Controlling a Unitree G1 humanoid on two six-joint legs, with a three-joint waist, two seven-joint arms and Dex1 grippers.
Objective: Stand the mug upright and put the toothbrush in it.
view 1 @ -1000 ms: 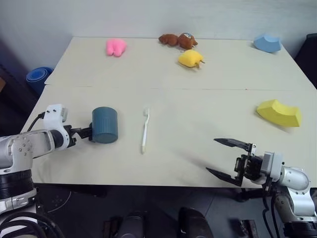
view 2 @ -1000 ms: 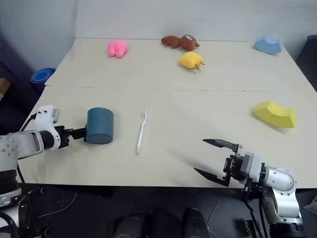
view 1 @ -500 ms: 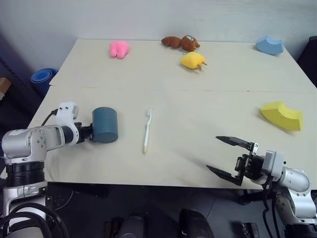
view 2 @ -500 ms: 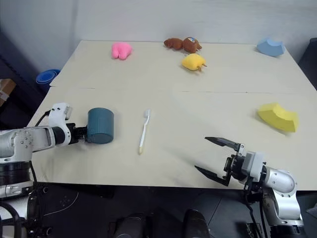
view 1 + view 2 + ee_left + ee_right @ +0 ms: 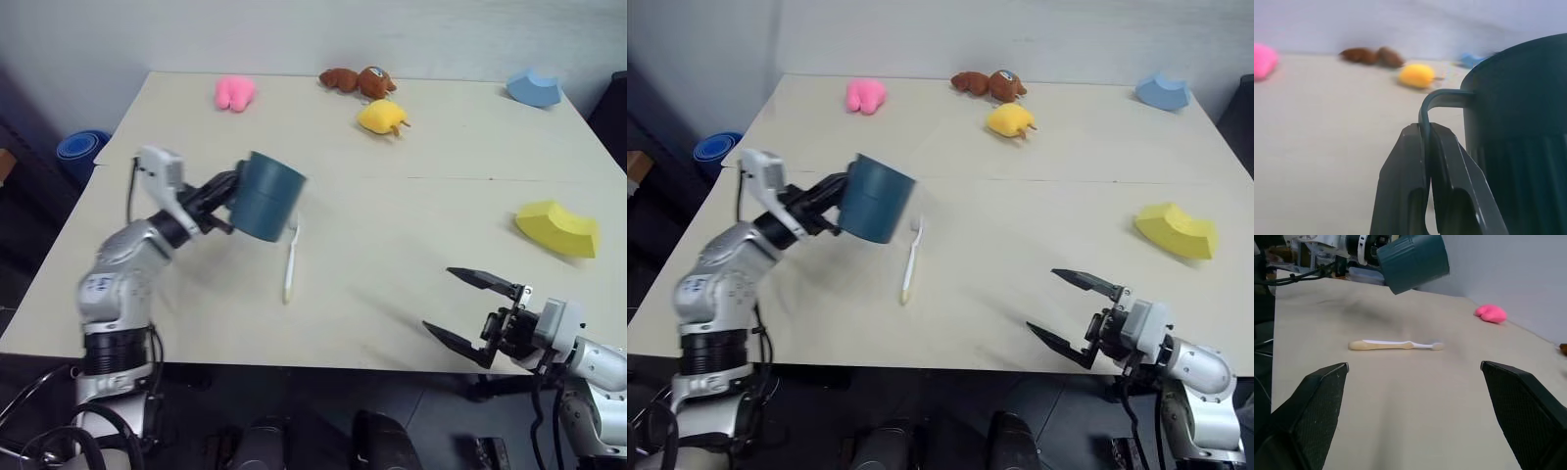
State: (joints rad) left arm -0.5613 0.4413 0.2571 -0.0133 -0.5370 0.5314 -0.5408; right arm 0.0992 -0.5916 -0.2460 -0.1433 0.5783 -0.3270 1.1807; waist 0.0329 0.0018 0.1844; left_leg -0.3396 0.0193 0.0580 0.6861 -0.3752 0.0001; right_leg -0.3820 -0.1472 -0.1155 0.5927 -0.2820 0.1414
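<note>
The mug (image 5: 266, 197) is pictured lifted clear of the counter (image 5: 392, 225), held by its handle (image 5: 1436, 100), which is pinched between the 2 black fingers (image 5: 1411, 196) of the left gripper (image 5: 217, 192). The mug is seen tilted, its closed base toward the head camera, so the first step of the task, standing it upright, is judged to be in hand and not yet done. The left arm is raised and reached inward over the counter, its gripper pointing across toward the robot's right. The toothbrush (image 5: 289, 257) is shown lying flat on the counter just below and beside the hanging mug, untouched, bristle head away from the robot. The right gripper (image 5: 476, 310) is held low near the counter's front edge, well apart from the toothbrush, its fingers spread wide with nothing between them. The next move is thought to call for the mug being rotated until its mouth faces up, then lowered onto a bare patch of counter without being set on the toothbrush; a thin handle grip may let the mug swing. A yellow foam block (image 5: 555, 224), a pink toy (image 5: 232, 92), a yellow toy (image 5: 379, 117), a brown plush (image 5: 358, 79) and a blue block (image 5: 534, 86) are scattered farther off.
</note>
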